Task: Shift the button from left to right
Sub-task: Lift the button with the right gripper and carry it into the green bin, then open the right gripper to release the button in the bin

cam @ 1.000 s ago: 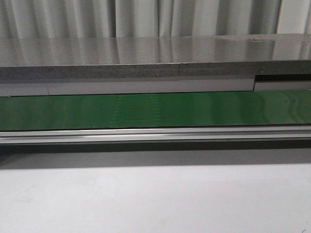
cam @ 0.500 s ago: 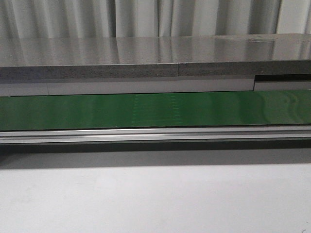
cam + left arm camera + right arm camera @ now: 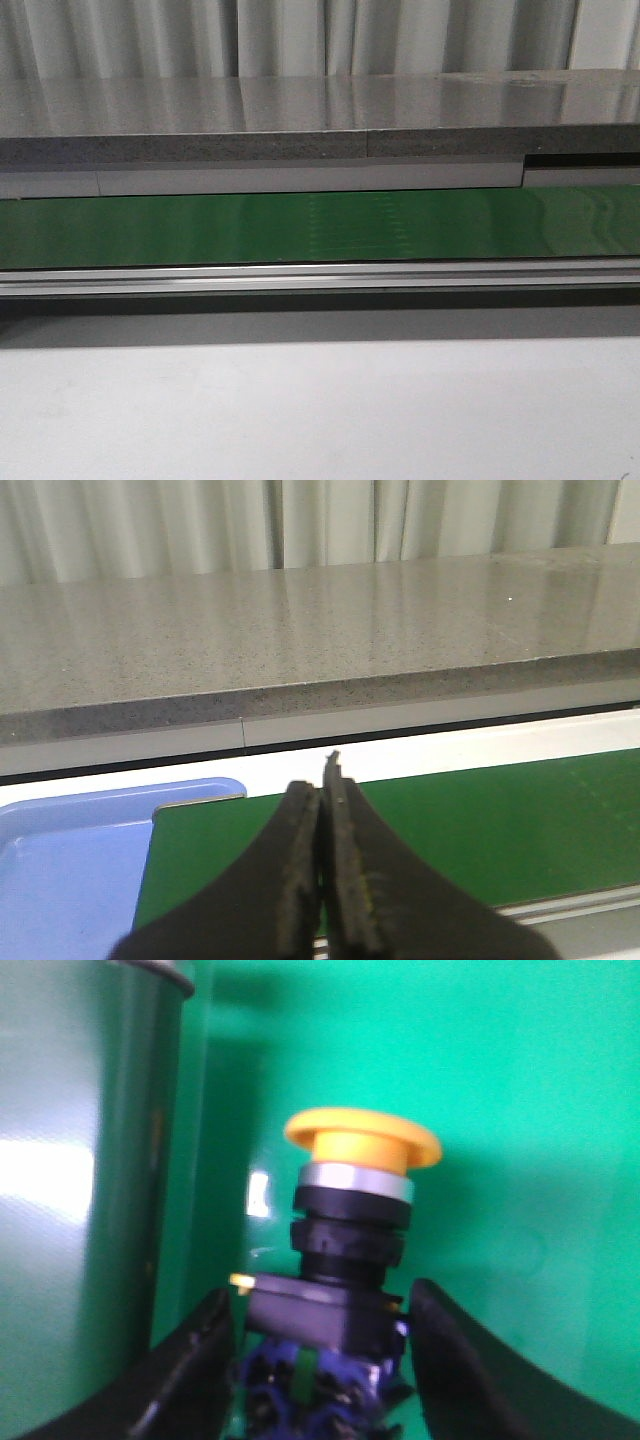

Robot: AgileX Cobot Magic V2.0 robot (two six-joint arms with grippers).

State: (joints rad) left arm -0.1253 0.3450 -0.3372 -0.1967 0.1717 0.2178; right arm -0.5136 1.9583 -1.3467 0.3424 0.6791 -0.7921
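Green belt (image 3: 520, 1110) backdrop: button (image 3: 345, 1230) upright (yellow cap up) between right gripper (image 3: 325, 1335) fingers (image 3: 195, 1360), which flank its black body, contact unclear; left gripper (image 3: 322, 865) pressed closed, empty, farther off

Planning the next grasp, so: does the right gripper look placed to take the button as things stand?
Probably yes. In the right wrist view the button stands upright between the open fingers of the right gripper; nothing lies between them and its black body. Whether they touch it is unclear.
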